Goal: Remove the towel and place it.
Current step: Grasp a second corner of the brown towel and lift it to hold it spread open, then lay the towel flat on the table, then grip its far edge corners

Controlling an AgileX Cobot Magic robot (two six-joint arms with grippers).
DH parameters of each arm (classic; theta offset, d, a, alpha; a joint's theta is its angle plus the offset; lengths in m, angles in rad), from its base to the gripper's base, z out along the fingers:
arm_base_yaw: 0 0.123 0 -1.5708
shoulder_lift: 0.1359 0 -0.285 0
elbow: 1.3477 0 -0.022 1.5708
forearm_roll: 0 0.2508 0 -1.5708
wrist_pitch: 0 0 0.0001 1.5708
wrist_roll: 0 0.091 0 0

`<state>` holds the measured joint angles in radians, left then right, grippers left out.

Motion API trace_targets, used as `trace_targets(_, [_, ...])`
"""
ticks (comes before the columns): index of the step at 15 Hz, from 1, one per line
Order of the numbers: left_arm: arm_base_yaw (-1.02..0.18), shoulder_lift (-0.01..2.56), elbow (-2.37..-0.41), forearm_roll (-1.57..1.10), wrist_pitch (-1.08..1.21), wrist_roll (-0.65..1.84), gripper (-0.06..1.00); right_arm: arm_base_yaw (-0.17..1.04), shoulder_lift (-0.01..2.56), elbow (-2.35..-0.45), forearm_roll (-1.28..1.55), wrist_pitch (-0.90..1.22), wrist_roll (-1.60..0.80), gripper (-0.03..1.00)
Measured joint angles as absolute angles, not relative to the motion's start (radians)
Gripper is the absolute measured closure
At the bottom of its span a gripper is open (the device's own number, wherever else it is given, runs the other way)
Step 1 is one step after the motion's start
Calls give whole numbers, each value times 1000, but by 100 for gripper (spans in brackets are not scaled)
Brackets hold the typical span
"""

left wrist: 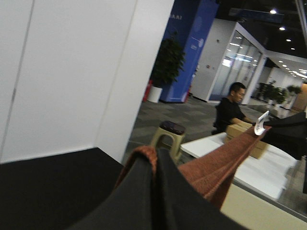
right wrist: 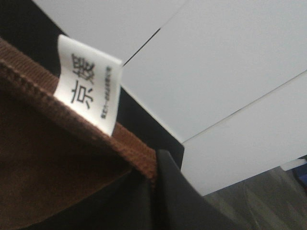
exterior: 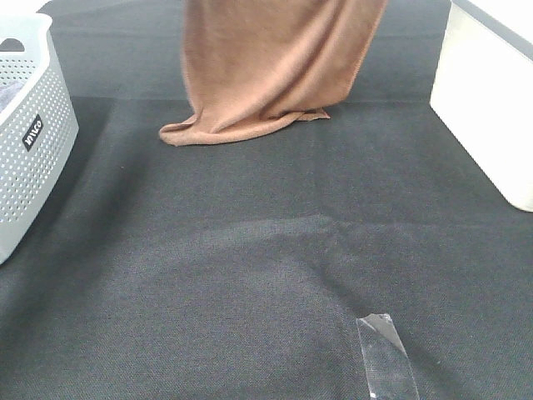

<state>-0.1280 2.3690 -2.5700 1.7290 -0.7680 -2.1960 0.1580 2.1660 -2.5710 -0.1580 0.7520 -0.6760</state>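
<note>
The rust-brown towel (exterior: 275, 67) hangs down from above the exterior high view's top edge, and its lower end lies bunched on the black tablecloth (exterior: 250, 250). Neither gripper shows in that view. In the left wrist view my left gripper (left wrist: 154, 158) is shut on one corner of the towel (left wrist: 216, 167). From there the top hem stretches taut to my right gripper (left wrist: 288, 132), beside the white label (left wrist: 261, 123). In the right wrist view my right gripper (right wrist: 153, 179) is shut on the towel's (right wrist: 48, 158) stitched hem, right next to the label (right wrist: 86, 91).
A white perforated basket (exterior: 25, 142) stands at the left edge of the table. A white box (exterior: 491, 100) stands at the right edge. A strip of clear tape (exterior: 385, 358) lies on the cloth near the front. White wall panels rise behind the table.
</note>
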Motion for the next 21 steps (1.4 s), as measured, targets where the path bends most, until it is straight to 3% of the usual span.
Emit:
trace_targets(4, [-49,2358,-2570,1747,-1129,-2343,94,156,2131,-2571,0,1051,-814,97])
trace_targets(6, [-41,2343,-2570,1752,-1189,-2359,94,155,2124,-2571,31,1196,-826,97])
trace_targets(11, [-30,2277,-2570,1753,-1223,-2442,94,155,2008,-2472,53,1215,-811,97])
trace_targets(12, [-20,2244,-2542,1752,-1226,-2454,94,155,1939,-2355,64,1214,-809,97])
trace_targets(15, [-25,2116,-2291,1752,-1229,-2420,94,155,1805,-2077,81,1211,-809,97])
trace_targets(19, [-32,1844,-1805,1754,-1216,-2263,94,155,1601,-1790,94,1122,-807,97])
trace_targets(21, [-33,1608,-1473,1751,-1108,-2183,94,155,1472,-1622,144,1063,-802,97])
